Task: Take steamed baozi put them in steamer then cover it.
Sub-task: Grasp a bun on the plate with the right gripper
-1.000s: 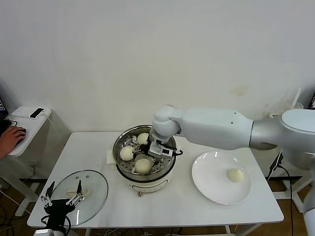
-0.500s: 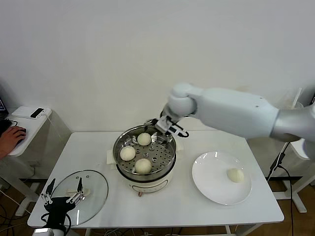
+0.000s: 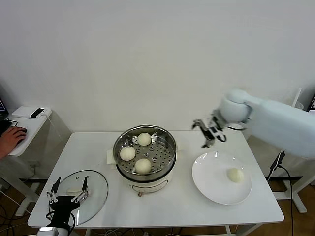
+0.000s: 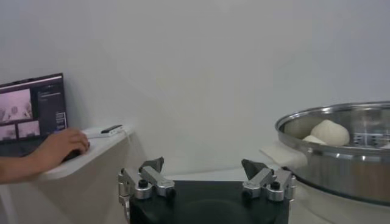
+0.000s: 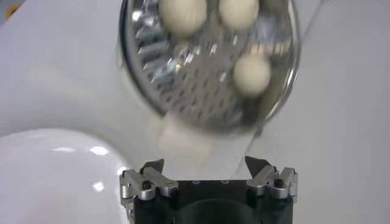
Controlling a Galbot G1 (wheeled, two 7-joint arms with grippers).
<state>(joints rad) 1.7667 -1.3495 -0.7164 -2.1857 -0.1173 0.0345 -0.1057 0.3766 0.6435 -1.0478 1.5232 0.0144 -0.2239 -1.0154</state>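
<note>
1. Buns: three smooth cream-white baozi (image 3: 143, 165) sit in my shiny perforated steel steamer (image 3: 144, 153).
2. One's left on the flat white plate (image 3: 211, 189); right claw (image 3: 209, 132) empty, released.
3. Clear glass lid (image 3: 81, 194) waits on the counter (image 3: 167, 206), left claw (image 3: 66, 196) released beside it.

Right gripper (image 3: 208, 133) hangs raised, jaws spread wide and empty — left gripper (image 3: 68, 195) parked just as high, likewise spread.

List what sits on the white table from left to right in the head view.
Left pincer over the glass cover → steamer holding three baozi → open right pincer, raised in the air → white plate with one baozi.
</note>
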